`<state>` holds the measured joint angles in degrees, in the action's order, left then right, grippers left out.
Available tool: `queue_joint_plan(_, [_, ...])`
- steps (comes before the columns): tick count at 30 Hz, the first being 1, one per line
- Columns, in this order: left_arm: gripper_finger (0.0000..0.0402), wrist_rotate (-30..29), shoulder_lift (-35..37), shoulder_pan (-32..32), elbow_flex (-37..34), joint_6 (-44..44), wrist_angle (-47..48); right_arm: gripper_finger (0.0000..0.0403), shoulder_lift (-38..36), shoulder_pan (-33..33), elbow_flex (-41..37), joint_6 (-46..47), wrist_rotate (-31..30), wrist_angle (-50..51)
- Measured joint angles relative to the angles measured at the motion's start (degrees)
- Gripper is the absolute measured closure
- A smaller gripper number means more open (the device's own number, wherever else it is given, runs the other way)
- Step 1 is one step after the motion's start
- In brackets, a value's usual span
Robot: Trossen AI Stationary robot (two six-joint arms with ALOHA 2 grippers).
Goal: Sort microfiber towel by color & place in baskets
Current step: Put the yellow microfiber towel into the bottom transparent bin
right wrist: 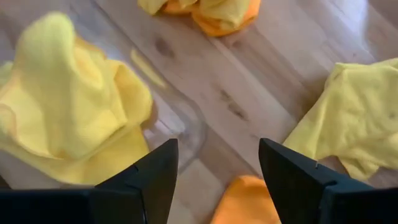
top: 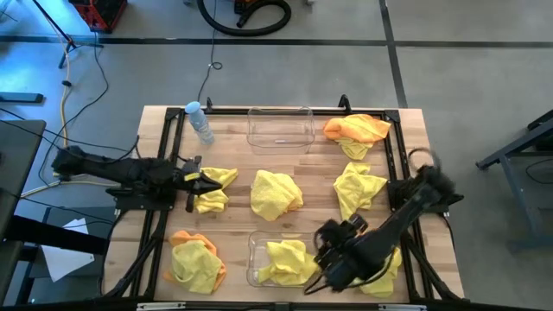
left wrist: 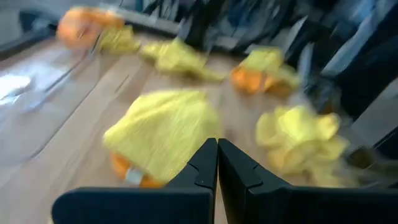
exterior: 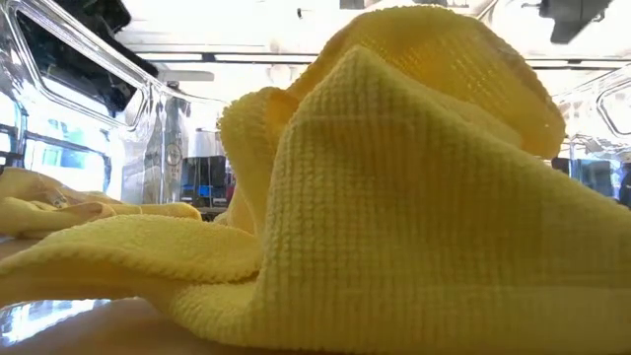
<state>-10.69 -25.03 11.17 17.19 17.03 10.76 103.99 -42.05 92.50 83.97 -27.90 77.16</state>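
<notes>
Where the low camera sits closest: close-up towel (exterior: 414, 197), yellow, fine ribbed microfiber loops in soft crumpled folds, filling that view; which of the table's towels, cannot tell.
Near basket (top: 256, 250): clear plastic, rectangular with rounded corners, at the table's front edge; heaped yellow towel (top: 285, 263) inside.
Right gripper (top: 327, 275): just beside the near basket's right end; fingers part open, nothing between them.
Right wrist view only: glossy see-through wall and rounded corner of the near basket, wood grain visible through it.
Front-left bundle (top: 197, 263): yellow cloth over orange, crumpled on the wood left of the near basket.
Front-right towel (top: 386, 275): yellow, partly under the right arm.
Left gripper (top: 197, 181): at the table's left middle, tips at the edge of a small yellow towel (top: 216, 186); fingers pressed together, nothing seen between them in the left wrist view.
Centre towel (top: 276, 194): yellow, bunched.
Right-centre towel (top: 359, 186): yellow, rumpled, apart from the centre towel.
Far basket (top: 281, 130): same clear shape, at the back edge, wood showing through its floor.
Water bottle (top: 200, 123): small, clear, blue-capped, left of the far basket.
Far-right bundle (top: 356, 130): orange over yellow, just right of the far basket.
Table (top: 233, 155): pale wood planks, black frame.
</notes>
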Motion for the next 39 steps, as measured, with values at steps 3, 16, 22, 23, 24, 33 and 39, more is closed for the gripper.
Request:
queue_joint_plan(3, [0.0402, -4.3, -7.4, 1.1, 5.8, 2.7, 5.1, 0.0187, -10.3, -1.0, -13.0, 0.0, -2.8, -7.4])
queue_joint_plan(16, [0.04, -0.4, -38.9, -2.3, 33.0, 38.9, 45.7, 0.0188, -45.6, -1.1, -48.8, -2.5, -3.2, -18.0])
queue_joint_plan(22, [0.0359, 2.2, -46.2, -5.1, 33.7, 44.6, 46.5, 0.0188, -54.9, -1.1, -54.0, -4.1, -3.2, -18.3])
queue_joint_plan(23, [0.0348, 2.4, -47.2, -5.6, 33.7, 45.3, 47.6, 0.0188, -56.0, -1.1, -54.2, -4.1, -3.2, -18.2])
queue_joint_plan(24, [0.0334, 2.6, -48.1, -6.3, 33.7, 45.5, 48.8, 0.0188, -56.7, -1.1, -54.4, -4.2, -3.4, -18.2])
queue_joint_plan(33, [0.0231, 3.9, -55.0, -12.6, 32.5, 47.2, 60.4, 0.0188, -58.3, -1.1, -54.4, -3.1, -9.5, -18.3])
queue_joint_plan(39, [0.0223, 8.4, -59.0, -14.5, 27.7, 41.0, 55.3, 0.0187, -58.3, -1.1, -54.4, 3.7, -7.8, -18.7])
